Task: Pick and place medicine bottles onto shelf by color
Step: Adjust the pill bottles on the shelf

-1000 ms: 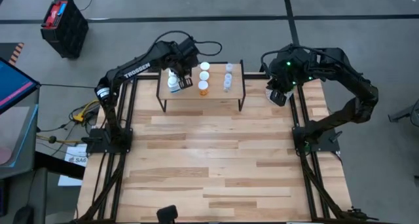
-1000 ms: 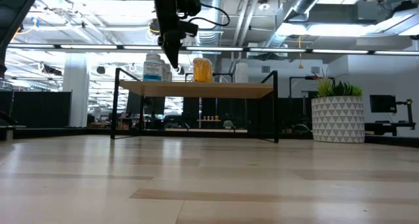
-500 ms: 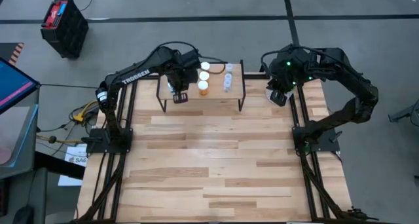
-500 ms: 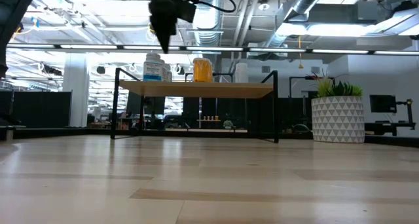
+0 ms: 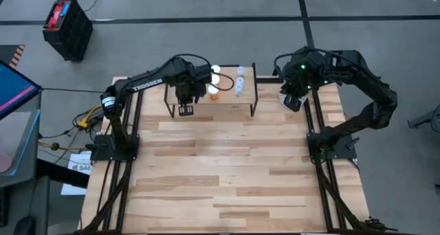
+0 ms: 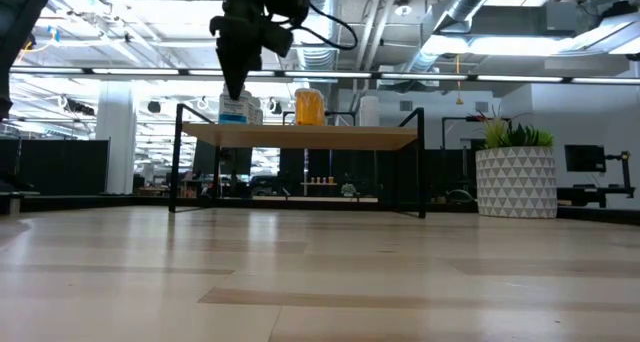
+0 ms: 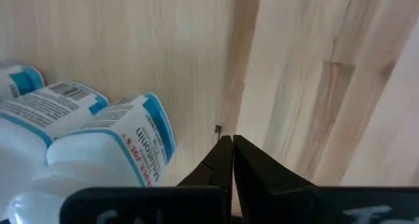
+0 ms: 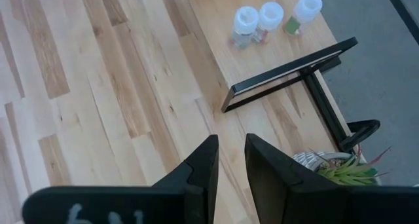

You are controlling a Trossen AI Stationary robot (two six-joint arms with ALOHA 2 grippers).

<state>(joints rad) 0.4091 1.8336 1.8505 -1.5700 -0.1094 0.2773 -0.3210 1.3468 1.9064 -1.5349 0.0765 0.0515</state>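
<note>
Left gripper [image 7: 232, 152], fingers pressed together and empty, hangs over the shelf [image 5: 247, 91] edge, white bottles [image 7: 98, 142] just beside it. Light, rigid, slick, they look best gripped mid-body. Right gripper [image 8: 230, 160] waits slightly parted, 3 clear bottles [image 8: 270, 18] ahead.

Counter [image 5: 227, 173]: light wood planks, pale and tan strips mixed, darker grain streaks. Shelf [image 5: 247, 91]: light wood top, black thin legs. White bottles [image 7: 98, 145]: white bodies, blue bands, black print with some red text on the label. Orange bottle [image 6: 309, 106]: amber-orange; white cap on top in the high view. Clear bottles [image 8: 258, 21]: pale see-through, white caps. Plant [image 6: 516, 134]: green leaves, white pot with triangle relief pattern. Arms [image 5: 148, 80]: black, white lettering on the left one. Fingers [image 8: 203, 165]: black. Crate [image 5: 67, 27]: black with red inside. Floor [image 5: 385, 8]: grey, dark lines.
</note>
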